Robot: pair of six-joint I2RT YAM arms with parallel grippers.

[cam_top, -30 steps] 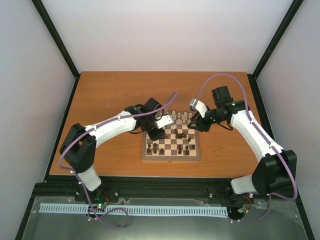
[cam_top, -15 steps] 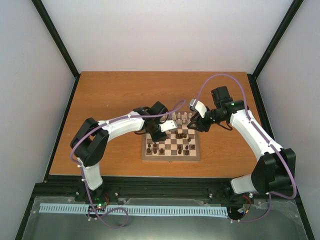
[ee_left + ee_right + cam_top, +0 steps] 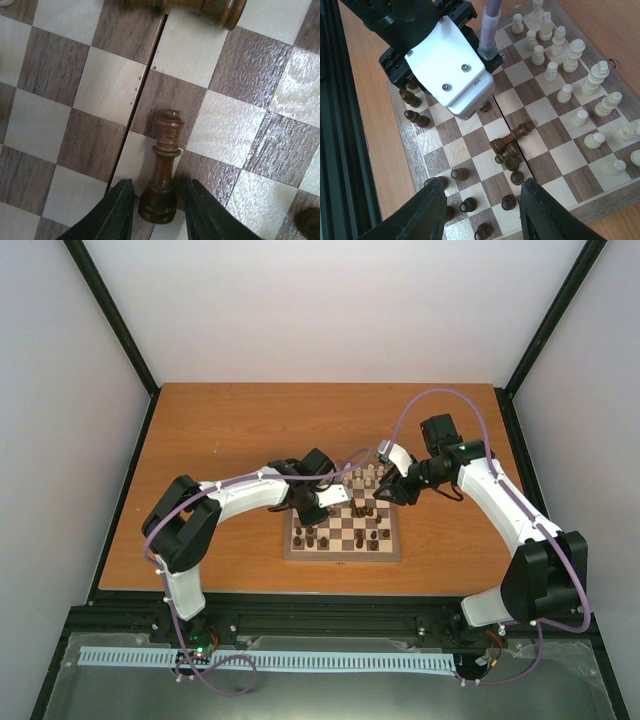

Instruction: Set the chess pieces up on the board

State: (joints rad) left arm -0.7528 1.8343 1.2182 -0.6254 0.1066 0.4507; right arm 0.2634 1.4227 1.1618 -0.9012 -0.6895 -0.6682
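Brown chess piece [image 3: 165, 150] on its side btwn parted L gripper [image 3: 160, 187].

Flat square wooden chessboard with checkered squares [image 3: 340, 556] lies on the orange-brown wooden table [image 3: 220, 430], toward its near edge, between the two arms; cream-white turned wooden pieces [image 3: 570, 75] line its far side; dark brown turned wooden pieces [image 3: 415, 107] stand near-left and mid-board; toppled dark brown piece [image 3: 520, 132] lies beside the centre seam; another dark brown piece [image 3: 162, 165] lies beside that seam between the left gripper [image 3: 159, 192] fingers, a gap each side; right gripper [image 3: 482, 200] hangs above the board's right part.
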